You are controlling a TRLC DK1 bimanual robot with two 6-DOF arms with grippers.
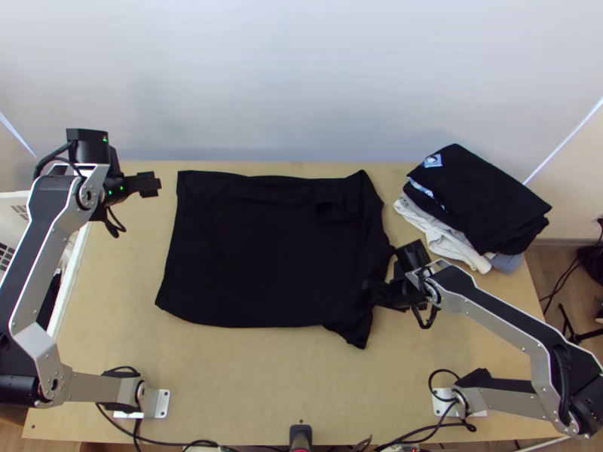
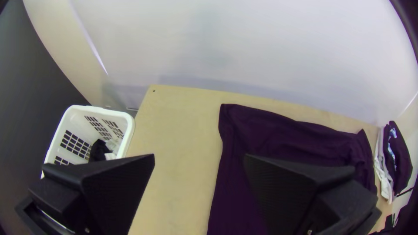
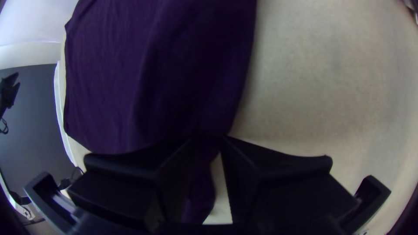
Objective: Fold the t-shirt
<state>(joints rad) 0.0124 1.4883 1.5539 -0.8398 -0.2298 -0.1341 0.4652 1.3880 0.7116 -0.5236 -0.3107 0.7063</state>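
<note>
Across the middle of the light wooden bench (image 1: 249, 384), towards its far edge: black fabric t-shirt (image 1: 264, 248), spread, lightly creased. Left gripper (image 1: 156, 184) near the bench's far left corner, wide open, nothing held. Right gripper (image 1: 373, 291) at the shirt's right side, narrowly open, cloth between its fingers; any hold, can't tell.

Silver-grey metal L arm (image 1: 38, 346) & R arm (image 1: 512, 331) w/ blk joints, blk-topped links, small screws; blk looped cables (image 1: 56, 154) at wrists & bases; small green lights (image 1: 110, 192) on L wrist; white rect. base plates (image 1: 163, 403) w/ holes; L gripper (image 1: 157, 184) & R gripper (image 1: 369, 291) matte blk, w/ broad, wedge-shaped fingers (image 2: 117, 187).
</note>
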